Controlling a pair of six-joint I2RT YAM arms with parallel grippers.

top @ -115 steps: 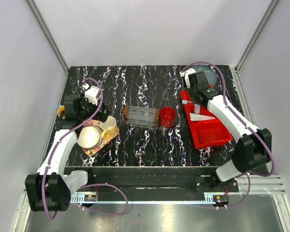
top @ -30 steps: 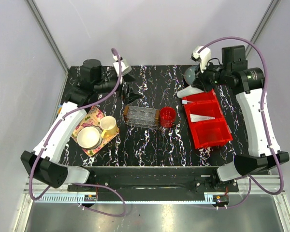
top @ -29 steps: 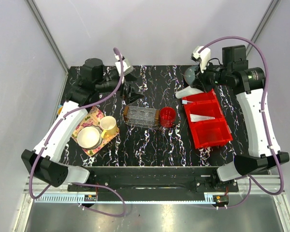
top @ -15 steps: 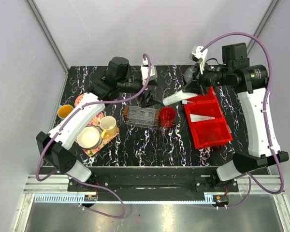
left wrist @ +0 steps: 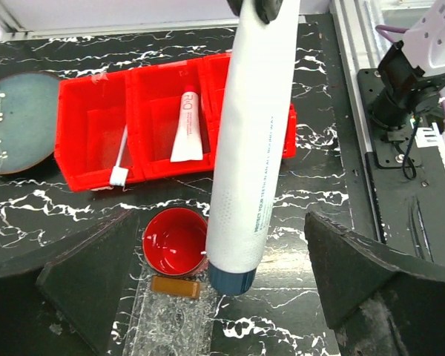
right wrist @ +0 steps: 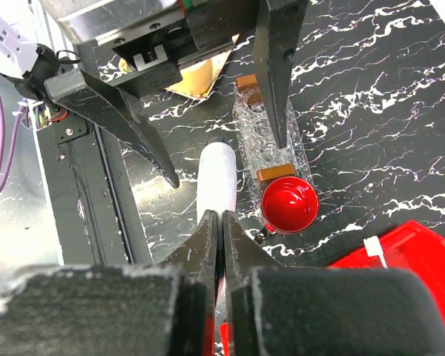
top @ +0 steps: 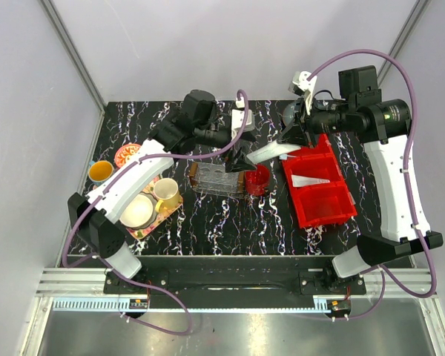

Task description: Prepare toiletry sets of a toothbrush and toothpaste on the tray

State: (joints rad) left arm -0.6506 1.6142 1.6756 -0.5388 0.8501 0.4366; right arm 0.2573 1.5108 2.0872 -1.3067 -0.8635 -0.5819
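My right gripper (top: 291, 139) is shut on the flat crimped end of a white toothpaste tube (top: 267, 152), holding it in the air. The tube (left wrist: 251, 148) points its dark blue cap down over the gap between the red cup (left wrist: 175, 241) and the clear tray (left wrist: 170, 326). My left gripper (left wrist: 230, 289) stands open, one finger on each side of the cap, touching nothing. A second small toothpaste tube (left wrist: 187, 126) and the toothbrush (left wrist: 121, 159) lie in the red bin (left wrist: 96, 133). In the right wrist view, the shut fingertips (right wrist: 211, 222) pinch the tube (right wrist: 216, 178).
The clear tray (top: 216, 179) lies mid-table with the red cup (top: 258, 179) against its right end. The red bin (top: 326, 208) sits to the right. A flowery tray (top: 126, 194) with cups, an orange cup (top: 100, 172) and a small plate (top: 126, 156) are on the left. A teal plate (left wrist: 15, 122) lies behind the bin.
My left arm has swung right from the back left to over the clear tray's right end. My right gripper carried the tube left, out of the bin toward the red cup.
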